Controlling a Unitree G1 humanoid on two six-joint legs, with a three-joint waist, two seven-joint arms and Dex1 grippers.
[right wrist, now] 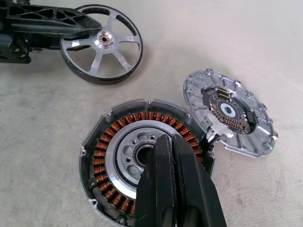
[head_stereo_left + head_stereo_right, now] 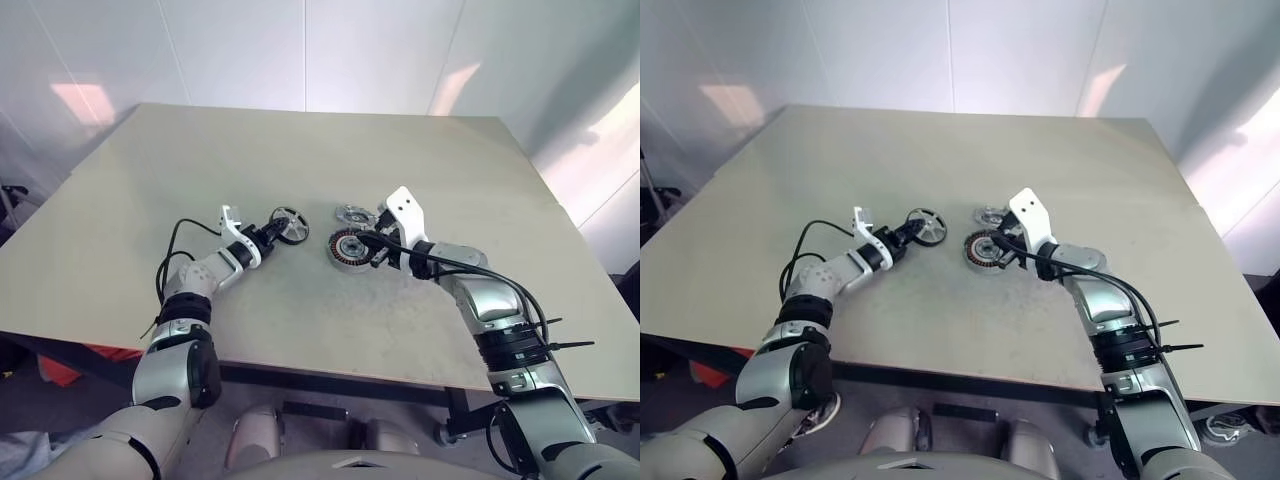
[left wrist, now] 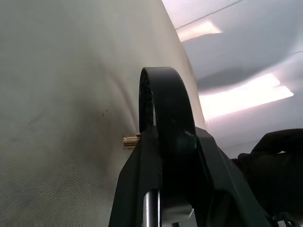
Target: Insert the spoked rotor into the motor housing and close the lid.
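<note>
Clearly, left gripper (image 2: 272,233) clamps 6-spoked rotor's (image 1: 102,43) dark rim

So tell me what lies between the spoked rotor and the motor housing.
Nothing: in the right wrist view, only bare table separates the spoked rotor, held by the left gripper, from the motor housing. The lid lies off to the side.

The two head views look forward and down from above onto the pale square wooden tabletop (image 2: 300,150), sharing nearly all of it, while each wrist view sits low and close, both catching the thin-rimmed silvery spoked rotor (image 1: 102,43).
</note>
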